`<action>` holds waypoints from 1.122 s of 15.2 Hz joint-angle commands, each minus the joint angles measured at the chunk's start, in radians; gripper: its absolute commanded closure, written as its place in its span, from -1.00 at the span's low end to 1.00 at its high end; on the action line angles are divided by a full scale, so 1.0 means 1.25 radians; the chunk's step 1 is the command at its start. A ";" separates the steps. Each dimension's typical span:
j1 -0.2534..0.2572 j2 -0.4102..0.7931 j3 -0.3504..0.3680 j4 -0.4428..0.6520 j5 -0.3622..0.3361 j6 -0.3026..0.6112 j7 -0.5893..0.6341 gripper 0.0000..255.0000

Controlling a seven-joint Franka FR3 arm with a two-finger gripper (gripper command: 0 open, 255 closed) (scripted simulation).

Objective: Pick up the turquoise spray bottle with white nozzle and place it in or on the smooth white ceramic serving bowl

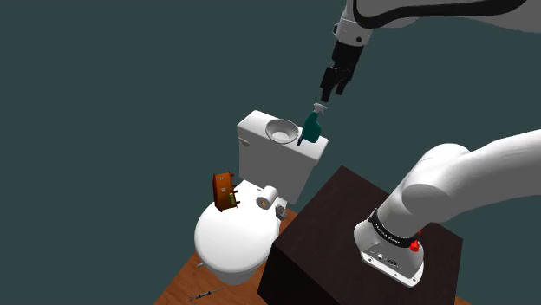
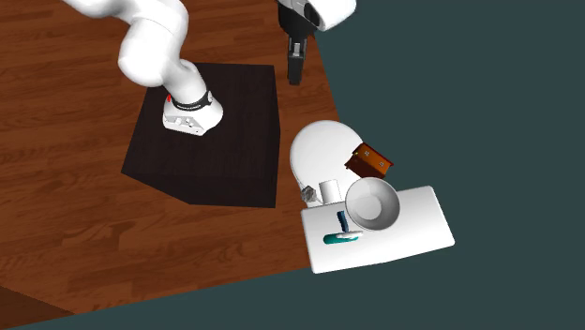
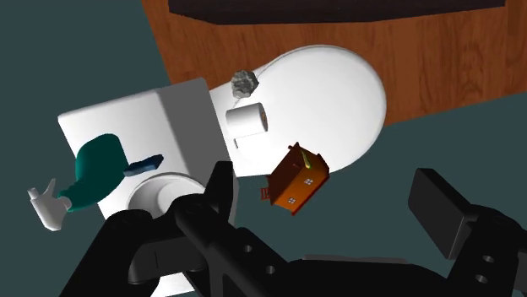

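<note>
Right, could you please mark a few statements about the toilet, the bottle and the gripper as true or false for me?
1. The turquoise spray bottle sits on the toilet tank lid beside the white bowl. True.
2. The gripper is shut on the bottle. False: it is open above the bottle and holds nothing.
3. The brown toy house lies inside the bowl. False: it is on the rounded seat lid, at its edge.
4. The white paper roll rests on the seat lid close to the tank. True.
</note>
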 commanded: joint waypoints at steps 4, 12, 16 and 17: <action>-0.017 0.109 -0.063 0.021 -0.023 0.087 -0.080 -1.00; -0.038 0.317 -0.156 0.107 -0.008 0.206 -0.218 -1.00; -0.051 0.435 -0.191 0.175 0.029 0.250 -0.295 -1.00; -0.056 0.466 -0.198 0.194 0.041 0.258 -0.315 -1.00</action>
